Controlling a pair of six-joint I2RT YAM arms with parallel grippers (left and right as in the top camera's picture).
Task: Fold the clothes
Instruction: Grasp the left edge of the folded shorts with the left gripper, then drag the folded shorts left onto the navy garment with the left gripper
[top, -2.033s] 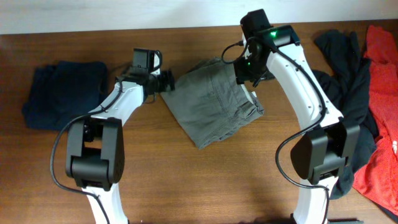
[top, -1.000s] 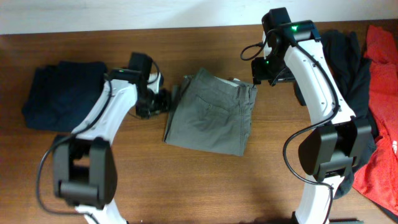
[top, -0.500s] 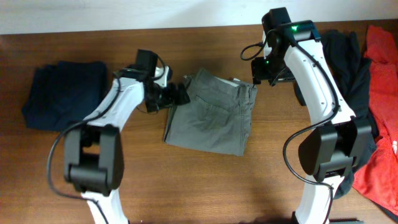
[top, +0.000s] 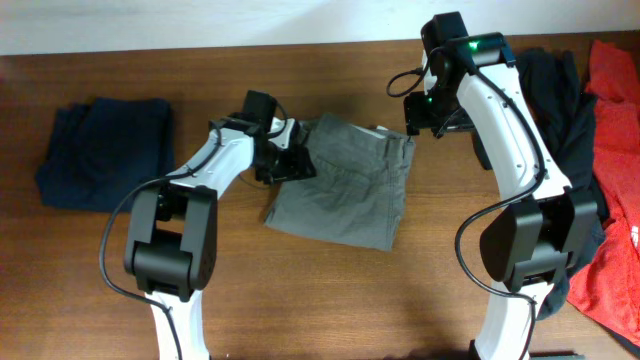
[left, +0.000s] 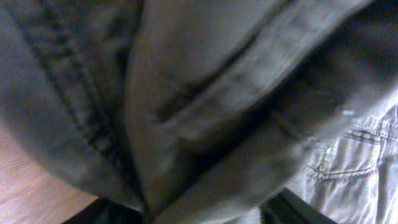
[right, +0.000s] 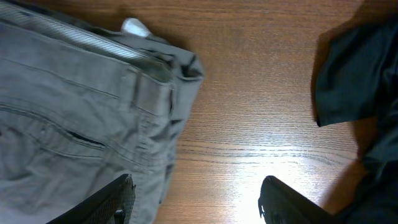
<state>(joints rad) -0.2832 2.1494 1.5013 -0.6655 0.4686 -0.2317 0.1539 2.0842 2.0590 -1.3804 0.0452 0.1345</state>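
Note:
The grey-khaki trousers (top: 345, 190) lie folded at the table's middle, waistband toward the back. My left gripper (top: 290, 160) is at their upper left edge. In the left wrist view the cloth (left: 205, 93) fills the frame and bulges between the wide-apart fingers (left: 193, 211), so the gripper is open around a fold. My right gripper (top: 425, 115) hovers open and empty above the wood by the trousers' upper right corner. In the right wrist view its fingers (right: 196, 193) straddle the trousers' right edge (right: 74, 112) and bare table.
A dark navy folded piece (top: 100, 150) lies at the far left. A black garment (top: 560, 110) and a red one (top: 615, 180) are heaped at the right edge. The black one also shows in the right wrist view (right: 360, 68).
My left gripper has moved right, from beside the trousers onto their upper left edge. The right arm has held still over the last second. The trousers were turned and flattened before that.

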